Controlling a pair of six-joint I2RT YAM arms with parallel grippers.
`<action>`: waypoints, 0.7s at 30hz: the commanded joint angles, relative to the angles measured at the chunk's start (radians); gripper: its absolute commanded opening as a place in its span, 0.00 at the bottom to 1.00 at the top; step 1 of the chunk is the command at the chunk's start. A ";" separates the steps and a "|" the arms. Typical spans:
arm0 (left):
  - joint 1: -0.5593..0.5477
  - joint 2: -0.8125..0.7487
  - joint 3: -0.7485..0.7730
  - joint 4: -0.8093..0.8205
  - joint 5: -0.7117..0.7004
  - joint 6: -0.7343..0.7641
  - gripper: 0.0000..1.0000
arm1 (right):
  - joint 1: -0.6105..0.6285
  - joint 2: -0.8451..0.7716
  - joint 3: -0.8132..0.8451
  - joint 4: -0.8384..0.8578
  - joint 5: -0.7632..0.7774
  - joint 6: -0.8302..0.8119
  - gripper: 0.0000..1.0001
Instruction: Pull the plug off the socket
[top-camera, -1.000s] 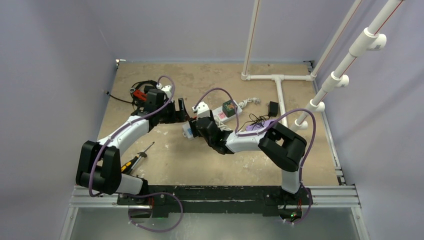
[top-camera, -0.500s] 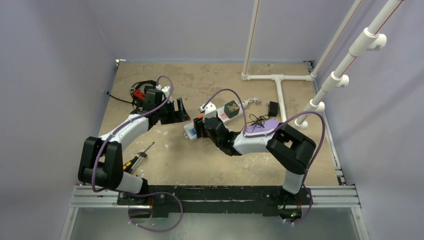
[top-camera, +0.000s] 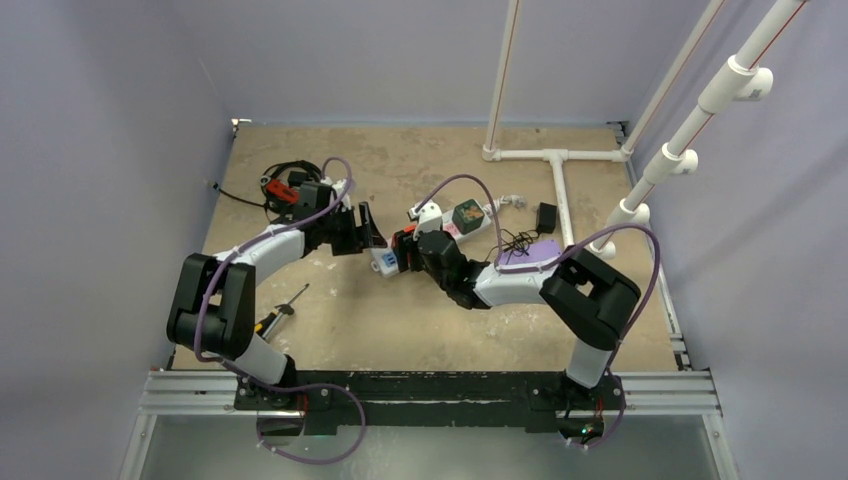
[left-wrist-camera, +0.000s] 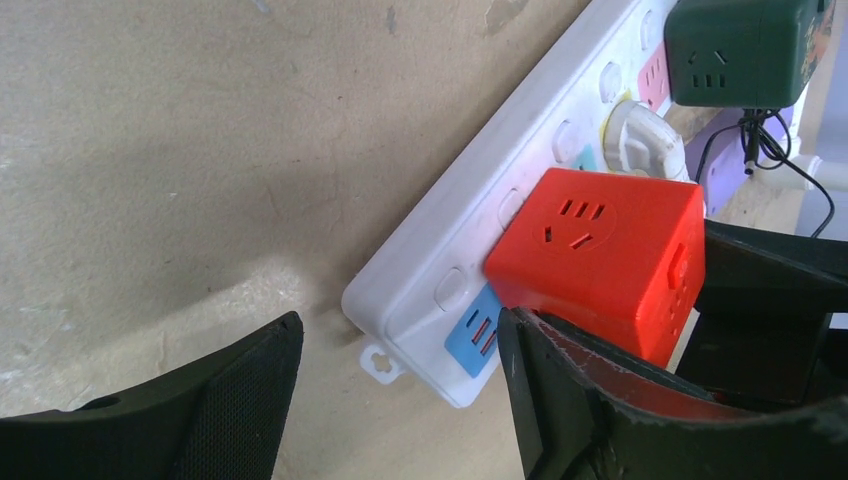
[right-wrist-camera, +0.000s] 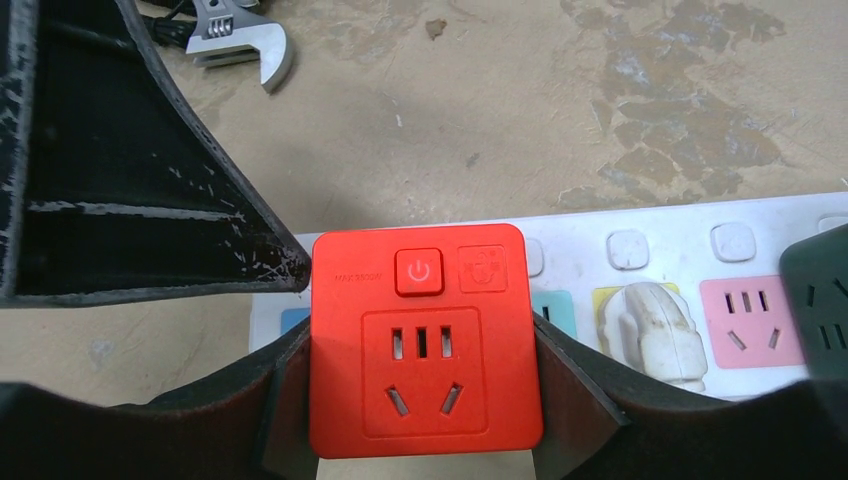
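Right wrist: right gripper (right-wrist-camera: 425, 400) clamped on red cube plug (right-wrist-camera: 425, 340), pull pending. Left gripper (left-wrist-camera: 395, 385) spread wide just off the end of long white power strip (left-wrist-camera: 430, 270). Next: pin strip, tug upward.

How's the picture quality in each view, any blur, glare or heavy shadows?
Top external: even light, sharp, faint shadows on the table. Left wrist: red plug crisp, left pincer dark, slightly soft. Right wrist: plug crisp, no glare, edges shadowed.
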 joint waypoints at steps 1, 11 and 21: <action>0.007 0.021 -0.019 0.077 0.084 -0.038 0.71 | -0.032 -0.078 -0.020 0.099 -0.032 0.085 0.00; 0.007 0.012 -0.068 0.228 0.208 -0.112 0.65 | -0.052 -0.104 -0.040 0.123 -0.083 0.092 0.00; 0.007 0.003 -0.089 0.298 0.256 -0.152 0.42 | -0.052 -0.104 -0.041 0.125 -0.084 0.092 0.00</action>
